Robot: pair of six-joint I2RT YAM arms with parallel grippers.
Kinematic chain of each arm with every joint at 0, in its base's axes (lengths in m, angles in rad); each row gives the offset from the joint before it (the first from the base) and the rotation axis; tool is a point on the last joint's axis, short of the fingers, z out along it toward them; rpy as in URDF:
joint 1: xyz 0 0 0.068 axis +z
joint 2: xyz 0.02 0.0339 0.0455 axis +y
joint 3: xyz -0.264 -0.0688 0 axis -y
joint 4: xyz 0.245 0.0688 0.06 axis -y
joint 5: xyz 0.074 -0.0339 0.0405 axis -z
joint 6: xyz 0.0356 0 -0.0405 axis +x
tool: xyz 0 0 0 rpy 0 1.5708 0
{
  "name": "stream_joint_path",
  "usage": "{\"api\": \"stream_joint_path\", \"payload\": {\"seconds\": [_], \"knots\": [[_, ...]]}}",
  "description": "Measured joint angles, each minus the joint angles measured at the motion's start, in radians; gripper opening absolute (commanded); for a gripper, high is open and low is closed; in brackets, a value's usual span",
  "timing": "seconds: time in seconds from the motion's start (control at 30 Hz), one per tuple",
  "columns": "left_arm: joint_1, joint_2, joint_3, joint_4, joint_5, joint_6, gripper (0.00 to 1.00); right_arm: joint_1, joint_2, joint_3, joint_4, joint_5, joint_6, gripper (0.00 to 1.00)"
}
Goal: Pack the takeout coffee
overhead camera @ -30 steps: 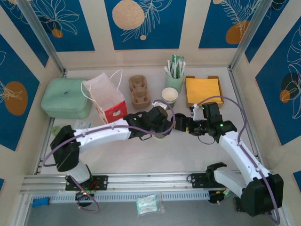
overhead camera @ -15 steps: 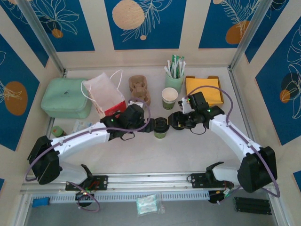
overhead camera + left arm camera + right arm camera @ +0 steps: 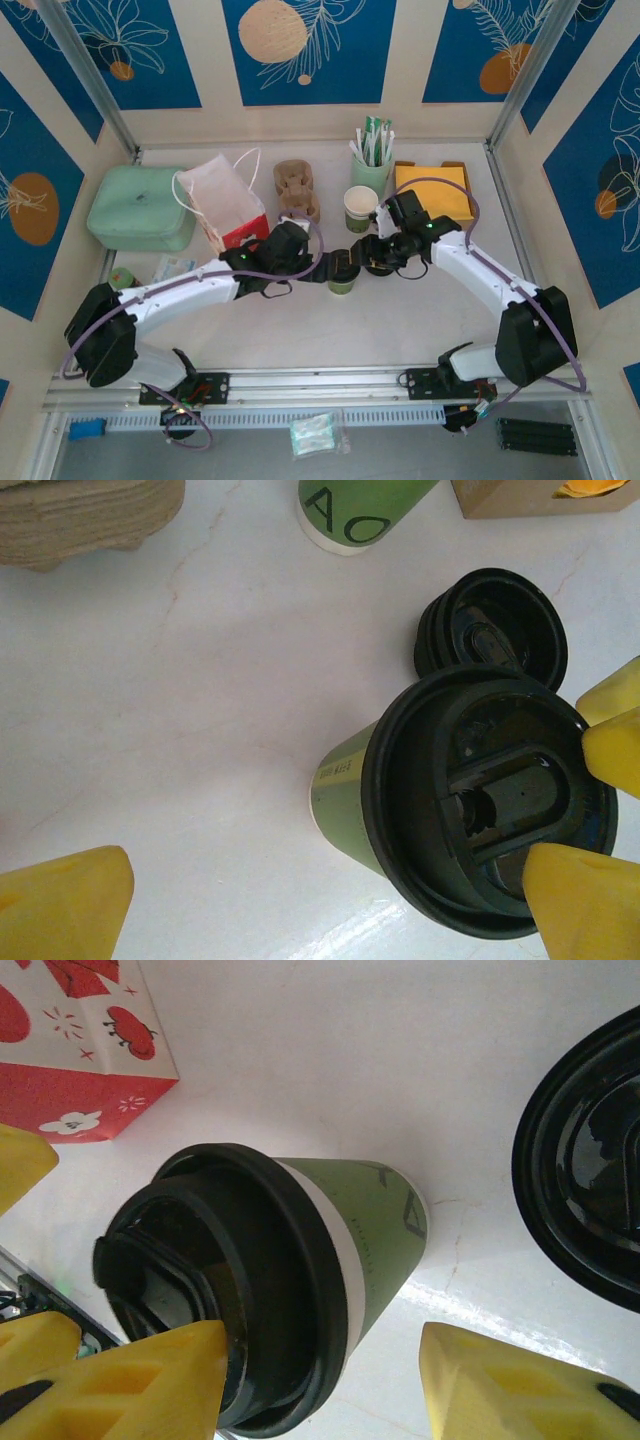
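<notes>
- Position: the lidded coffee cup (image 3: 460,820) stands upright on the white table (image 3: 300,320), mid-way between the two arms. A loose black lid (image 3: 495,630) lies just beside it, and an open paper cup (image 3: 361,205) stands further back.
- Left gripper (image 3: 320,880): its jaws are spread wide around the cup and hold nothing, though one yellow pad overlaps the lid's edge in its own wrist view.
- Right gripper (image 3: 325,1360): its jaws are above the cup and off to one side. One pad is close against the lid rim and the other is clear of the green wall, so nothing is clamped yet.
- Step in hand, as I judge it: taking hold of the cup with the right gripper so it can go to the cardboard carrier (image 3: 296,190) or the red-and-white gift bag (image 3: 232,215).
- Grip advice: the pads should land on the paper wall under the lid rim, not on the lid itself, which could pop off.
- Squeeze lightly, because a paper wall buckles.
- The left gripper should back away before the lift so the two do not collide.
- Lift straight up and keep the cup vertical, clear of the loose lid.
</notes>
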Motion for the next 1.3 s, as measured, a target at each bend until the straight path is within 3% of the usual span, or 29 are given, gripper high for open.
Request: {"api": "stream_joint_path", "payload": {"seconds": [0.7, 1.07, 1.3], "knots": [[0.003, 0.053, -0.04, 0.092, 0.051, -0.019, 0.99, 0.019, -0.023, -0.089, 0.121, 0.028, 0.039, 0.49], [0.003, 0.053, -0.05, 0.115, 0.061, -0.027, 0.99, 0.028, -0.034, -0.034, 0.018, 0.051, 0.042, 0.64], [0.003, 0.053, -0.05, 0.115, 0.064, -0.027, 0.99, 0.012, -0.084, 0.035, -0.038, 0.014, 0.04, 0.64]]}}
